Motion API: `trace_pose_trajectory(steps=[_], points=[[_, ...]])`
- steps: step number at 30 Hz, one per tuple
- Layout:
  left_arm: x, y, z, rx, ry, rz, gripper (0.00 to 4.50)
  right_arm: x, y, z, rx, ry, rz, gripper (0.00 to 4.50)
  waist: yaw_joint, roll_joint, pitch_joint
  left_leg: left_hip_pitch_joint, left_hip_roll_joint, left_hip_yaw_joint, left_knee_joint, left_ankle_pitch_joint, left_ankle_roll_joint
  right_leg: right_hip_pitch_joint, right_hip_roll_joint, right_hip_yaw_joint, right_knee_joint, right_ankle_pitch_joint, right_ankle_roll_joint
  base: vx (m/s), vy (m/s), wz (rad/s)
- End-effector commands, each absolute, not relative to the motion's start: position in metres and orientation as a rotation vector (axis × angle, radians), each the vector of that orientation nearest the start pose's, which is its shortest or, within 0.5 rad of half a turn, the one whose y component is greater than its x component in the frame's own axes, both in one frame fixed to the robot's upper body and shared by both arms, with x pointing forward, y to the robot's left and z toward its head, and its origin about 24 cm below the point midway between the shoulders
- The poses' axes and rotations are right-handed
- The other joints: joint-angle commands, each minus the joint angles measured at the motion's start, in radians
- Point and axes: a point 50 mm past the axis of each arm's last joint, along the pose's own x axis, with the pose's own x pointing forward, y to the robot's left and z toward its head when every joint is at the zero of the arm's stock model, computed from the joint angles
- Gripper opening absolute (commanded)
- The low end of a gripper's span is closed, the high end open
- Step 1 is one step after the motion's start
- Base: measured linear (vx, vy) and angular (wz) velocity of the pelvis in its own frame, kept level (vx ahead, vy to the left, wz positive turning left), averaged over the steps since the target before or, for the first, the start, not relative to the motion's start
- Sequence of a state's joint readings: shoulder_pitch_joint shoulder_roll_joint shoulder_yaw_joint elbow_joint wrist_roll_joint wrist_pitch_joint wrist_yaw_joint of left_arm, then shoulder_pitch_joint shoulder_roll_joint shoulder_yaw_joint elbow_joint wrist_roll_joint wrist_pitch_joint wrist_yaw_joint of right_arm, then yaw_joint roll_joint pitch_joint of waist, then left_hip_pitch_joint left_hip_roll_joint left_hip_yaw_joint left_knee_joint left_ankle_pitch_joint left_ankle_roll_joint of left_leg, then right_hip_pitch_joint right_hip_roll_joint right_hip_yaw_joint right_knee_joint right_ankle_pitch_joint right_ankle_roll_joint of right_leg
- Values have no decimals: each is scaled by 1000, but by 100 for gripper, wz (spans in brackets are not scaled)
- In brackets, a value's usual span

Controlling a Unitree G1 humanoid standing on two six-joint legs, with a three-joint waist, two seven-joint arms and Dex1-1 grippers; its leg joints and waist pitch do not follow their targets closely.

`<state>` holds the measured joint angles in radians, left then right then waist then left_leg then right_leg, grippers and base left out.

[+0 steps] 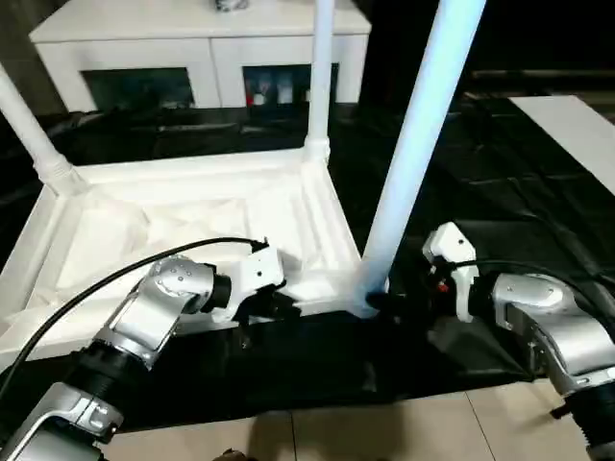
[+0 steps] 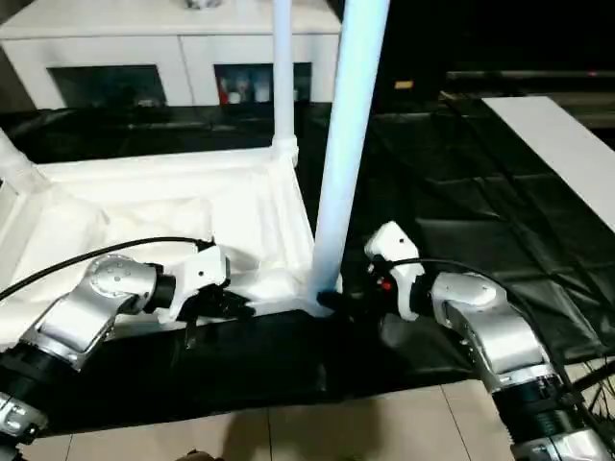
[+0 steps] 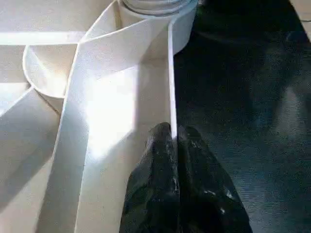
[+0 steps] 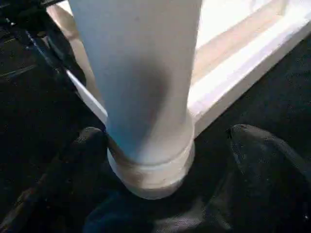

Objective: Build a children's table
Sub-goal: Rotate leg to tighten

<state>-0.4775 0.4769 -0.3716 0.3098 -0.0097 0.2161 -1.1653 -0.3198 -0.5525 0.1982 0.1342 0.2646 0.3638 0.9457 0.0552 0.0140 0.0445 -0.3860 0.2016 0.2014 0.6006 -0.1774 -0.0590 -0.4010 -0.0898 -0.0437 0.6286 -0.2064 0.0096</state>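
Observation:
The white table top (image 1: 192,221) lies upside down on a black mat, ribbed side up. Three white legs stand in its corner sockets: far left (image 1: 29,125), far right (image 1: 322,67) and near right (image 1: 413,163). My right gripper (image 1: 384,303) is low at the base of the near right leg (image 4: 141,73). It is open, one black finger (image 4: 90,145) on each side of the socket collar (image 4: 150,170), with gaps showing. My left gripper (image 3: 174,131) is shut on the thin near rim (image 3: 170,73) of the top, left of that corner.
A white cabinet (image 1: 202,48) with glass doors stands behind the table top. The black mat (image 1: 500,192) spreads to the right, where a white board (image 1: 577,125) lies. Light floor tiles (image 1: 384,432) run along the near edge.

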Motion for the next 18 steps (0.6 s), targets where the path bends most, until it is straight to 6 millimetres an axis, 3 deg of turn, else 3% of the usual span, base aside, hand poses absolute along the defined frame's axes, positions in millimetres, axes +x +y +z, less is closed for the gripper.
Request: trace_pose_trajectory(steps=[1, 8, 9, 18], points=[[293, 128, 61, 503, 441, -1386, 0, 285, -171, 69, -237, 390, 1057, 431, 0, -8, -57, 24, 29, -14, -73, -237, 25, 39, -44, 37, -83, -170, -228, 0, 0, 0], [294, 128, 64, 503, 431, -1380, 0, 287, -170, 70, -216, 390, 1056, 431, 3, -8, -61, 21, 28, -14, -68, -180, 40, 41, -42, 35, -73, -86, -237, 0, 0, 0], [294, 128, 64, 503, 432, -1380, 0, 287, -170, 69, -214, 390, 1055, 405, 4, -9, -61, 21, 28, -14, -68, -181, 40, 41, -41, 36, -73, -84, -238, 0, 0, 0], [293, 130, 63, 509, 444, -1377, 0, 284, -169, 64, -206, 419, 1081, 332, 4, -9, -62, 20, 28, -14, -67, -173, 45, 43, -42, 35, -72, -80, -239, 0, 0, 0]])
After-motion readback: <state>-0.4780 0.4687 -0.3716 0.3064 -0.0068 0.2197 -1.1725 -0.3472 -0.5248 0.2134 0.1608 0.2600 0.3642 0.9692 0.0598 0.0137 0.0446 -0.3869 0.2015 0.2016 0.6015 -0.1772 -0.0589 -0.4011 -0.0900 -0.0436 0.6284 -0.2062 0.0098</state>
